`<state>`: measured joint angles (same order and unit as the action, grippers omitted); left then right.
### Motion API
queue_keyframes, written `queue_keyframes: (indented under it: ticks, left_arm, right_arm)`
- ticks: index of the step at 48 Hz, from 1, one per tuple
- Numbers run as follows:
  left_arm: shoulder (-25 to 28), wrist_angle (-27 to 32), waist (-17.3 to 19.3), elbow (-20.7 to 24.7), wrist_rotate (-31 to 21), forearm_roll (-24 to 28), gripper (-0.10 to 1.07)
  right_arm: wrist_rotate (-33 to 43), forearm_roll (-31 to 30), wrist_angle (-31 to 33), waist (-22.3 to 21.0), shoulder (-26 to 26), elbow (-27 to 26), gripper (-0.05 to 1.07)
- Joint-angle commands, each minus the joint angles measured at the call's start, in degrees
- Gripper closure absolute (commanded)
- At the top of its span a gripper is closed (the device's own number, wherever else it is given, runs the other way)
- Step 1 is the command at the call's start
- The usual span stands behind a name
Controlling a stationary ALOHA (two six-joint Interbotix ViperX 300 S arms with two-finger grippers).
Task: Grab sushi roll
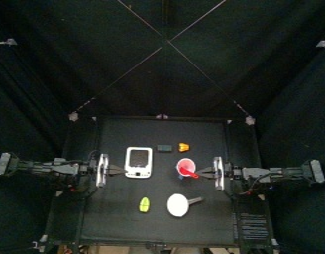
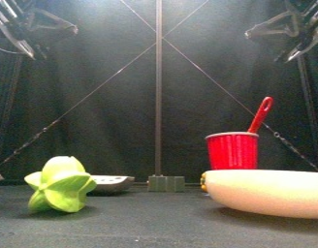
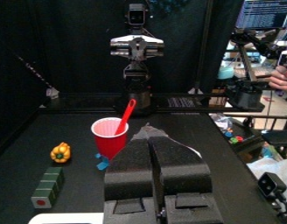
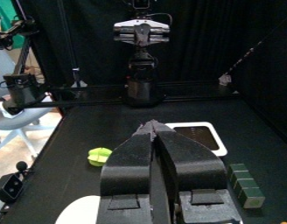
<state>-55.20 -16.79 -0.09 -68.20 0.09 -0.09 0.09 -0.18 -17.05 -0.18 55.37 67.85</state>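
Both tools are closed and hold nothing: the left tool (image 3: 153, 131) hangs over the counter's (image 1: 112, 198) left edge, the right tool (image 4: 152, 126) over its right edge. A sushi roll (image 1: 162, 147), a dark block, lies near the counter's back edge, just beside a small orange piece (image 1: 186, 147) and well apart from both tools. Nearer the middle stands a red cup (image 1: 186, 167) beside a white device (image 1: 139, 161).

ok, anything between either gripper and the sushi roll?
Left gripper: flat white device lies roughly on the line. Right gripper: red cup and small orange item flank the path. Sushi roll is uncovered from above.
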Motion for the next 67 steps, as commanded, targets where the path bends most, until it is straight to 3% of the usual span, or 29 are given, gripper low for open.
queue_keyframes:
  ticks: [1, 10, 21, 43, 67]
  left_arm:
    - [0.5, -0.4, -0.1, 1.8, -0.3, -0.6, 1.03]
    - [0.5, -0.4, -0.2, 1.0, -0.2, -3.4, 0.98]
    - [0.5, -0.4, -0.4, 0.6, 0.2, -3.5, 0.98]
    - [0.5, -1.0, -0.6, 0.4, 0.0, -3.0, 0.98]
    - [0.5, -1.1, -0.6, -0.3, -0.1, -3.1, 0.98]
  right_arm:
    - [0.6, 0.6, 0.0, -0.4, -1.2, -1.8, 1.05]
    - [3.1, 2.3, -0.1, -1.5, -4.7, -4.7, 0.98]
    - [5.3, 3.9, 1.8, -5.5, -9.5, -11.0, 0.97]
    - [6.4, 6.9, 22.8, -18.3, -18.0, -25.8, 0.96]
    - [6.0, 4.5, 25.9, -25.9, -34.4, -32.0, 0.96]
